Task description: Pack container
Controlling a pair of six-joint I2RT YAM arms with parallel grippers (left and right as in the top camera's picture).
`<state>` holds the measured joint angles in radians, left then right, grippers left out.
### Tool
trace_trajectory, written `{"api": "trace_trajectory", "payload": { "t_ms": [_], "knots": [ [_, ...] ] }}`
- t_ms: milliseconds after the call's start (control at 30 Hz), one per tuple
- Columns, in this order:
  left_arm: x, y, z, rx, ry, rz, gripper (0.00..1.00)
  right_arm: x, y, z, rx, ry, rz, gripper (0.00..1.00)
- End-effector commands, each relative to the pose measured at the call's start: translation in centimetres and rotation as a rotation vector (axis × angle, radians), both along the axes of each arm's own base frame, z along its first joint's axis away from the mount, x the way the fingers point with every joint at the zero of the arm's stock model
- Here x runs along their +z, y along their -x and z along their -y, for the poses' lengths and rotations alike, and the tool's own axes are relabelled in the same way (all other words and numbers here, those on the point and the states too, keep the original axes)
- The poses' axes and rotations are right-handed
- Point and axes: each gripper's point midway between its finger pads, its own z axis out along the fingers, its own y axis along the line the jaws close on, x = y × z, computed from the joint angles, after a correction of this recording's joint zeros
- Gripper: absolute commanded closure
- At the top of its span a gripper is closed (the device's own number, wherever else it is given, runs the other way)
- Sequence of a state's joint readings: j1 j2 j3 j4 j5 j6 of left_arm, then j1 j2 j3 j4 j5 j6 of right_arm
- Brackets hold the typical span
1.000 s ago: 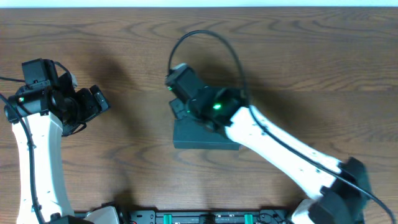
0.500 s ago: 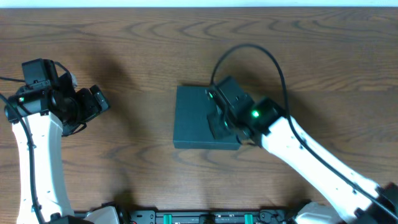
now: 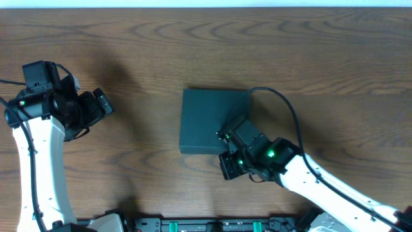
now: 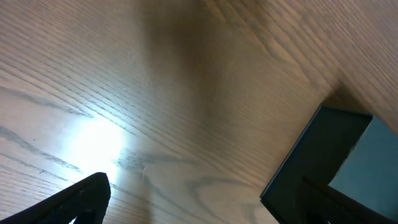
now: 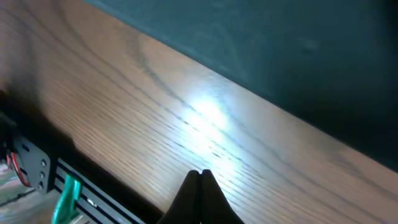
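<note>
one container (image 3: 207,120), one table (image 3: 322,58), two pincers (image 3: 233,162)

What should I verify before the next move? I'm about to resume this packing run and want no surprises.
1. Container lid down flat: ok, top looks closed in the overhead view.
2. Right gripper empty: ok, fingertips together on nothing.
3. Right gripper clear of the container: ok, it sits off the near edge above the table.
4. Left gripper away from the container: ok.
5. Left gripper open: ok, fingers apart in its wrist view.
6. Contents packed: cannot tell.
</note>
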<state>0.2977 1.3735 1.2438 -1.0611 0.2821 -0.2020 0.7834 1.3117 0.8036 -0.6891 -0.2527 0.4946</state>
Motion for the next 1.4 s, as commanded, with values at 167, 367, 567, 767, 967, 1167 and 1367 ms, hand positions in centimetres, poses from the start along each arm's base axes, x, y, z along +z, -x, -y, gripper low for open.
{"api": "trace_trajectory", "payload": {
  "t_ms": [167, 367, 567, 767, 967, 1167, 1367],
  "knots": [
    [-0.2, 0.0, -0.1, -0.002, -0.001, -0.005, 0.05, -4.5, -3.1, 0.9, -0.145, 0.152, 0.035, 0.99],
    [-0.2, 0.0, -0.1, -0.002, -0.001, -0.005, 0.05, -4.7, -6.3, -1.9, -0.163, 0.049, 0.127, 0.98],
    [-0.2, 0.0, -0.2, -0.002, -0.002, -0.005, 0.05, -3.7, -9.3, -1.6, -0.244, 0.009, 0.206, 0.98],
    [-0.2, 0.0, -0.1, -0.002, -0.001, -0.005, 0.05, -3.1, -11.6, -0.6, -0.306, -0.020, 0.239, 0.99],
    [-0.2, 0.0, -0.2, -0.002, -0.002, -0.005, 0.05, -0.8, -13.1, -3.0, -0.313, -0.207, 0.242, 0.98],
    [-0.2, 0.0, -0.1, -0.002, -0.001, -0.005, 0.05, 1.4, -13.8, -5.2, -0.324, -0.349, 0.251, 0.98],
    [-0.2, 0.0, -0.2, -0.002, -0.002, -0.005, 0.05, 2.5, -14.1, -6.7, -0.297, -0.428, 0.265, 0.98]
  ]
}}
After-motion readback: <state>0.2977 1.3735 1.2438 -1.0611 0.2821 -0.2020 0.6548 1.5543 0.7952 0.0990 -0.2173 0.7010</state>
